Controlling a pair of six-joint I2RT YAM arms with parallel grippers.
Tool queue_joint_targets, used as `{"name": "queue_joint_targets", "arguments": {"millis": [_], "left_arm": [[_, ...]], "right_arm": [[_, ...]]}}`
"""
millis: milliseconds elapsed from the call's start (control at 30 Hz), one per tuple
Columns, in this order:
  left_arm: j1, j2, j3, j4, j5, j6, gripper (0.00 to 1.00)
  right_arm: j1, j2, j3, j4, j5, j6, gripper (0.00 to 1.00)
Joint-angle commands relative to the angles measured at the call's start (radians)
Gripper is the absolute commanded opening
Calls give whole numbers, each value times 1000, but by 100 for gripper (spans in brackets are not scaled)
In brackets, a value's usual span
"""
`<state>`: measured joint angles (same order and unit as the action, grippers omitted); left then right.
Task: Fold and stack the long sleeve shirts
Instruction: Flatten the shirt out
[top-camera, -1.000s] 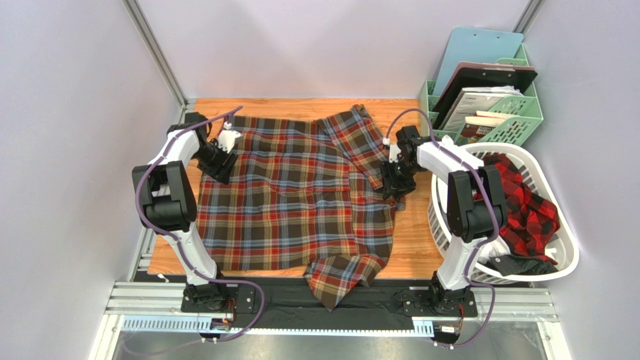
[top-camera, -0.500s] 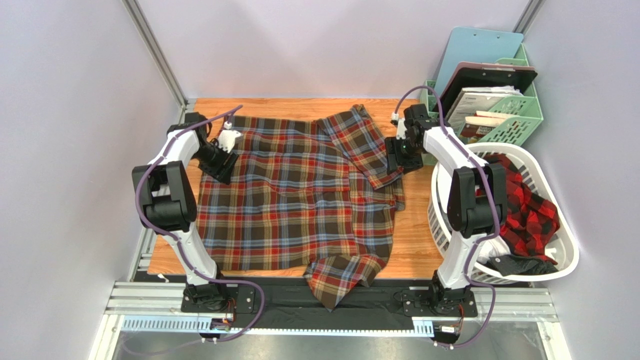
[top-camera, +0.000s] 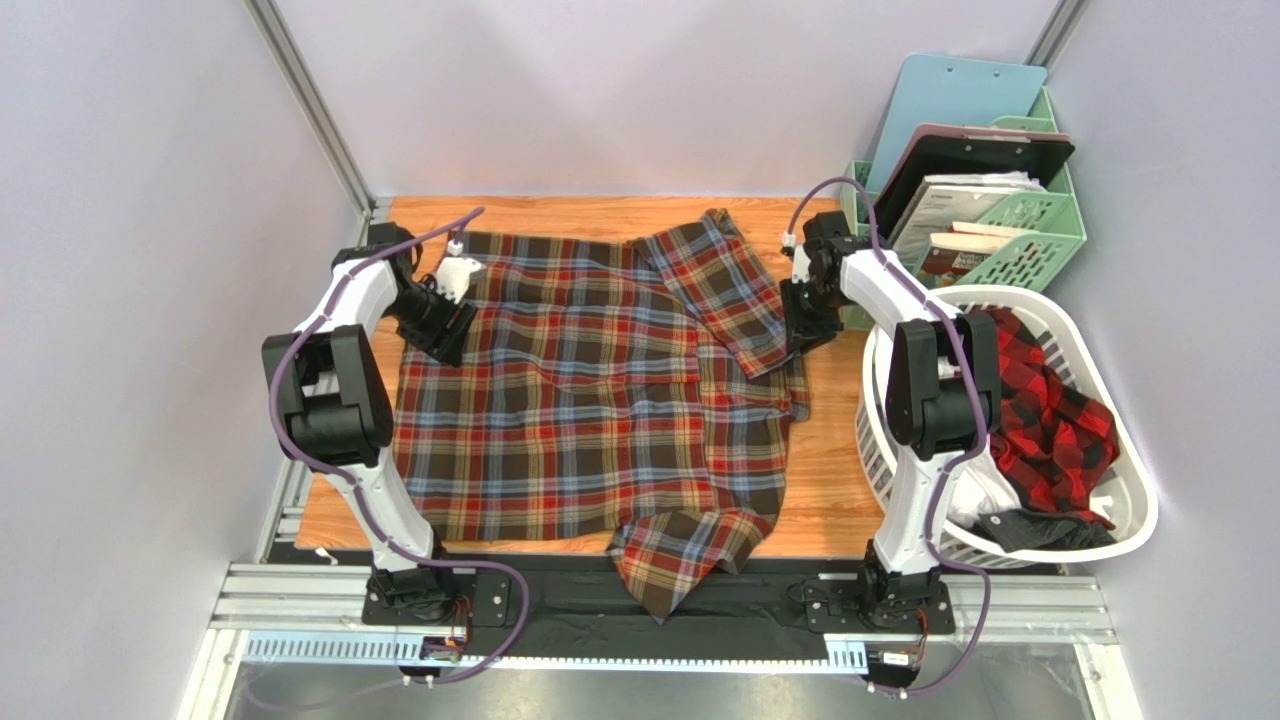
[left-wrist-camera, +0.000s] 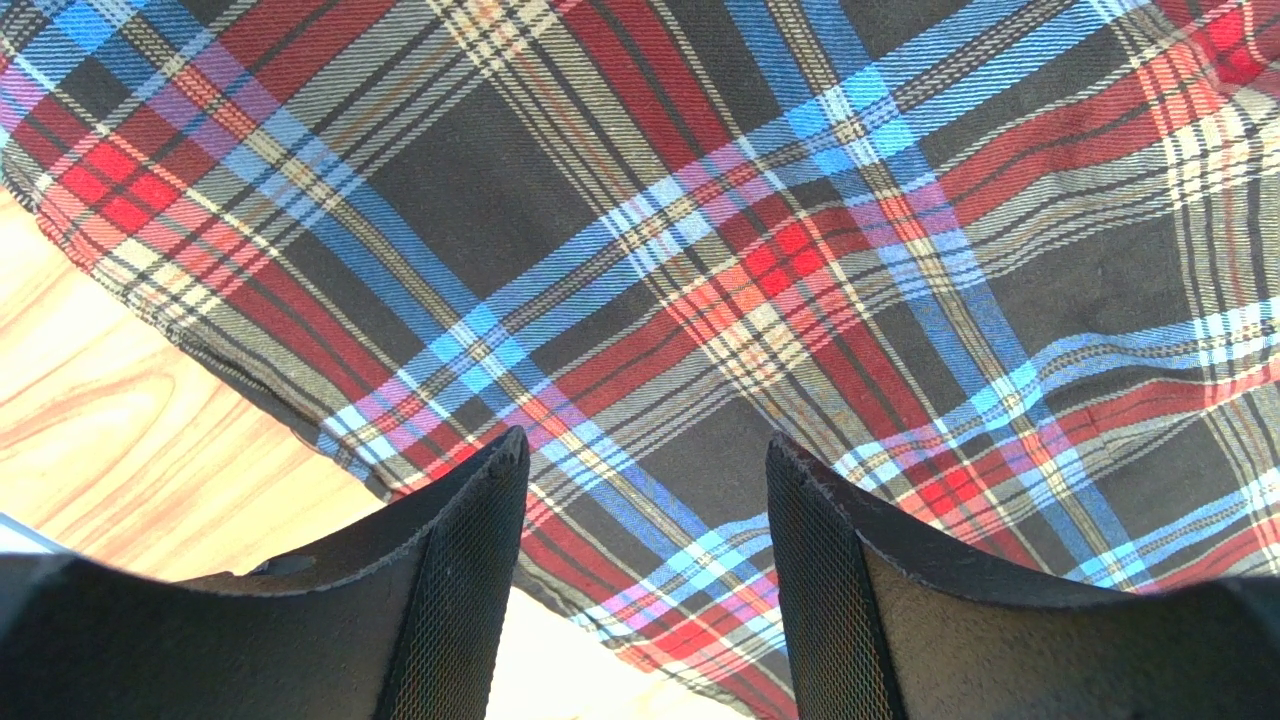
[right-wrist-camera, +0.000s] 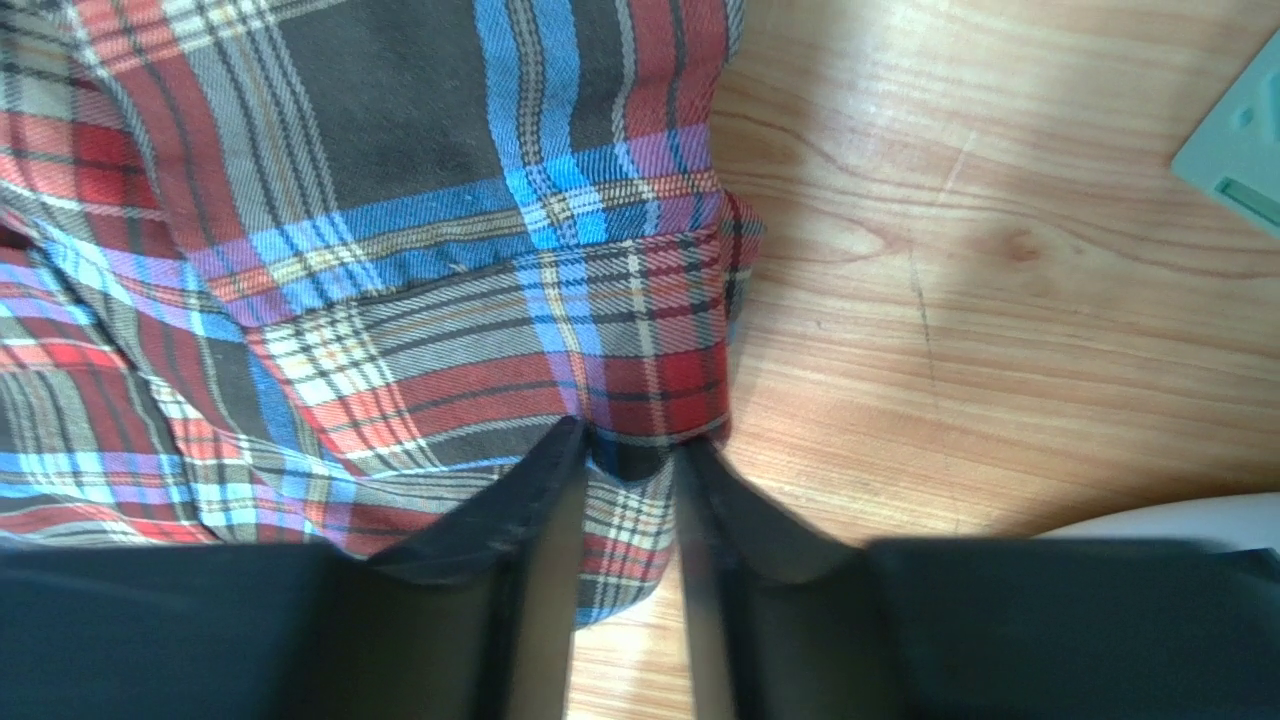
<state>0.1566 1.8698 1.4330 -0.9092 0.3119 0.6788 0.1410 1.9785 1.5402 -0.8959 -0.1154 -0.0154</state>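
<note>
Mostly flat, the woven tartan shirt (top-camera: 601, 398) overlies a wood-grain table (top-camera: 830, 483).

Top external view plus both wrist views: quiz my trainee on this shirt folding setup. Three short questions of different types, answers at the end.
1. True or false: the red-and-black shirt is spread out flat.
2. What sits between the fingers of the right end effector? A) an edge of the brown plaid shirt B) a sock C) nothing at all
3. Which end effector has its jaws standing wide apart above the plaid cloth?
Key: 1. False, it is bunched in the white basket. 2. A. 3. The left end effector.
</note>
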Motion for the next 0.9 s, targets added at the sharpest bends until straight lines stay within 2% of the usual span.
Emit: {"name": "queue_joint_targets", "arguments": {"millis": [0, 33, 67, 367, 500, 600, 633, 700, 733, 800, 833, 867], "left_arm": [[-5, -52, 21, -5, 36, -12, 66], [-5, -52, 21, -3, 35, -10, 66], [-6, -51, 23, -3, 35, -10, 66], [-5, -55, 15, -2, 36, -7, 66], [-5, -52, 18, -2, 44, -10, 66], [-6, -40, 29, -3, 49, -16, 66], [-5, -37, 32, -3, 49, -18, 66], [-5, -37, 40, -2, 56, -31, 66], [-3, -38, 43, 0, 68, -35, 66], [0, -49, 44, 3, 82, -51, 66], [1, -55, 43, 3, 98, -53, 66], [3, -69, 40, 4, 101, -56, 66]], "right_arm": [[-1, -4, 64, -12, -23, -1, 15], [-1, -3, 67, -14, -23, -3, 10], [-1, -3, 70, -12, -23, -6, 0], [3, -76, 86, 17, -173, -31, 0], [45, -58, 202, 22, -257, -50, 0], [77, 58, 439, 32, -283, -46, 0], [84, 147, 657, 25, -277, -46, 0], [103, 250, 894, 44, -248, -41, 0], [103, 319, 1072, 122, -236, -26, 0], [101, 326, 1132, 284, -158, 69, 0], [98, 298, 1094, 524, -138, 110, 0], [97, 216, 901, 667, -126, 142, 0]]}}
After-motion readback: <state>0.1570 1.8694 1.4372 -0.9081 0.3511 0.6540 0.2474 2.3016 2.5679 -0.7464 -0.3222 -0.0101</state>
